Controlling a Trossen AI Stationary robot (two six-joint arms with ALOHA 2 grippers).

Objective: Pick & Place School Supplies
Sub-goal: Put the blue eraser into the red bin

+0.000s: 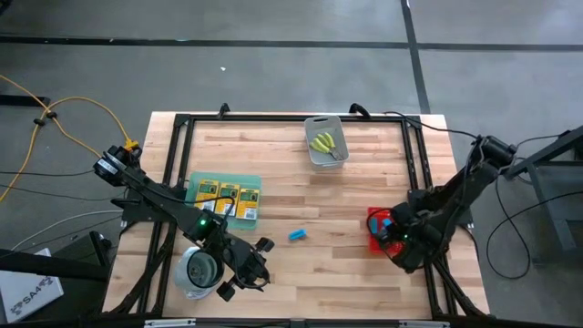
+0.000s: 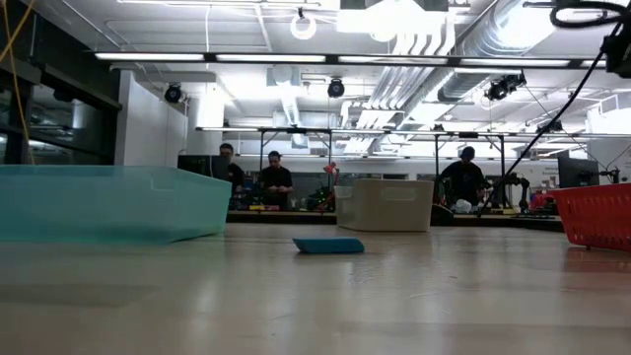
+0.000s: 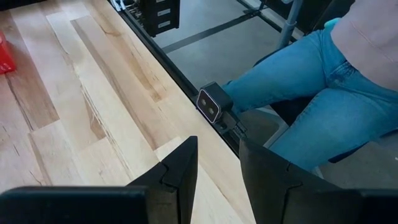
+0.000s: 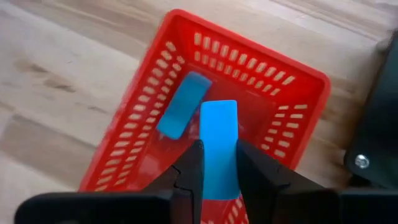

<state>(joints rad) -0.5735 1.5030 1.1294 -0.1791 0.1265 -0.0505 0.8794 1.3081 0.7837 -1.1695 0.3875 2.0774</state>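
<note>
While the right gripper (image 4: 219,163) hangs over the red tray (image 4: 292,74), I find its fingers clamped on a blue block (image 4: 219,146) held end-on between them. A second block (image 4: 183,104) lies flat on the tray floor just beside the held one. I judge these blocks light, stiff and smooth-faced; the long flat sides are the place to grip, as now. The tray walls stand close on all sides, so I would lower straight down and spread the fingers only a little.

Measured from the tray: a third block (image 1: 297,235) lies on bare table (image 1: 364,273) toward the left arm, with open wood all round it and free approach from above. Beyond it three crayon boxes (image 1: 226,199) sit side by side in a green bin (image 1: 193,185). They look like light card, easily crushed, and are best taken across the narrow sides.

The left gripper (image 3: 217,163) hovers near the table's front edge beside a metal cup (image 1: 198,270), fingers apart and holding nothing. A person's legs (image 3: 311,93) are seated just past that edge.

Nearer the tray than the crayon boxes, a grey bin (image 1: 325,157) near the far rail holds yellow-green tools (image 1: 323,142). Their handles offer the surest hold.
</note>
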